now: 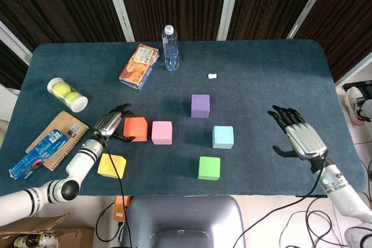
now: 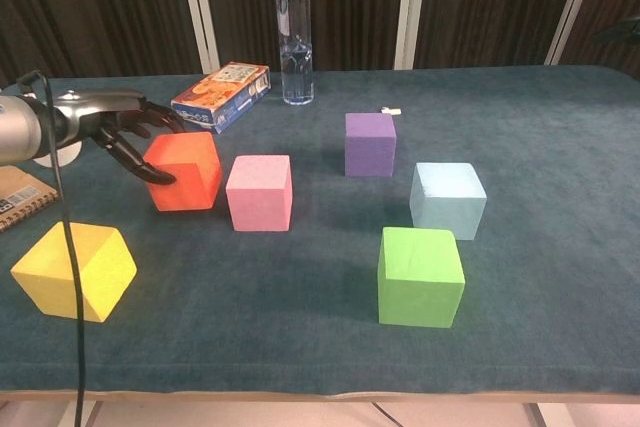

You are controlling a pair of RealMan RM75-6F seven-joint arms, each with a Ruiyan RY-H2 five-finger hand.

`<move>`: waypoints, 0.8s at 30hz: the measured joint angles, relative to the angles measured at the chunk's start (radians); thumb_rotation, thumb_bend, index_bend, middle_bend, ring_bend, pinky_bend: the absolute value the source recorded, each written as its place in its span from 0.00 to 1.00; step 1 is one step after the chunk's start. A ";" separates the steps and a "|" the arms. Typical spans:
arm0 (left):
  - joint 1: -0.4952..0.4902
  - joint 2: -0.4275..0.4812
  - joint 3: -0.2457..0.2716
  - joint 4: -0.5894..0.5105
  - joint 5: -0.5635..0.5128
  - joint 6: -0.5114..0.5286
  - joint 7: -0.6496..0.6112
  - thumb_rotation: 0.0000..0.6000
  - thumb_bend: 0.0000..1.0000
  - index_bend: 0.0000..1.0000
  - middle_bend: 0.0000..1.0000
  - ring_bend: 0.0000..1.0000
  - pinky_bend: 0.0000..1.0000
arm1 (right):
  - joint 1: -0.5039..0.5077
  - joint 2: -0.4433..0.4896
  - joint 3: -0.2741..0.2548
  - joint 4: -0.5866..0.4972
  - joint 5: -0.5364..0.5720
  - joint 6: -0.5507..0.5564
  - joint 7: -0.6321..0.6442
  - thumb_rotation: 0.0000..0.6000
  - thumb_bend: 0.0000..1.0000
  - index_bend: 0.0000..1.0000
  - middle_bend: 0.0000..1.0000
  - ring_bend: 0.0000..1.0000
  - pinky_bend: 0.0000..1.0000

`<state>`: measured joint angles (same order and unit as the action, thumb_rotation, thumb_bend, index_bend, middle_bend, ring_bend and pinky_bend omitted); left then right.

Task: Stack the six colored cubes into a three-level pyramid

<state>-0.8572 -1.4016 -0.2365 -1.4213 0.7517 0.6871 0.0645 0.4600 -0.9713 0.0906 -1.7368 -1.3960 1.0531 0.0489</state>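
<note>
Five of the six cubes lie on the dark blue table [image 1: 261,68]. My left hand [image 1: 110,124] [image 2: 110,127] grips the orange-red cube [image 1: 135,129] [image 2: 183,169] from its left side, fingers behind it and thumb on the front. That cube is held just off the table, close beside the pink cube [image 1: 162,132] [image 2: 259,192]. The yellow cube [image 1: 111,165] [image 2: 74,270] sits near the front edge under my left forearm. Purple [image 1: 200,105], light blue [image 1: 223,136] and green [image 1: 209,168] cubes stand apart to the right. My right hand [image 1: 296,135] hovers open, right of the light blue cube.
A water bottle [image 1: 170,47] and a snack box [image 1: 139,66] stand at the back. A tube of tennis balls [image 1: 67,94], a notebook [image 1: 58,132] and a blue packet [image 1: 32,158] lie at the left edge. A small white scrap [image 1: 213,76] lies behind the purple cube.
</note>
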 measured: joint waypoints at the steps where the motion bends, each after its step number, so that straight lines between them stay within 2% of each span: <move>1: -0.008 -0.012 -0.001 0.008 -0.004 0.001 0.004 0.96 0.35 0.49 0.06 0.00 0.10 | 0.000 0.000 0.000 0.000 0.000 0.000 0.000 1.00 0.22 0.00 0.00 0.00 0.00; 10: -0.047 -0.098 0.011 0.063 -0.045 0.017 0.051 0.97 0.34 0.49 0.06 0.00 0.10 | -0.002 0.014 -0.003 0.017 -0.006 -0.011 0.041 1.00 0.22 0.00 0.00 0.00 0.00; 24: -0.057 -0.132 0.021 0.091 -0.058 0.013 0.057 1.00 0.32 0.49 0.06 0.00 0.10 | -0.006 0.022 -0.004 0.029 -0.019 -0.014 0.071 1.00 0.22 0.00 0.00 0.00 0.00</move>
<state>-0.9142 -1.5331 -0.2155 -1.3300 0.6935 0.7005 0.1211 0.4538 -0.9493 0.0863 -1.7077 -1.4152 1.0389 0.1201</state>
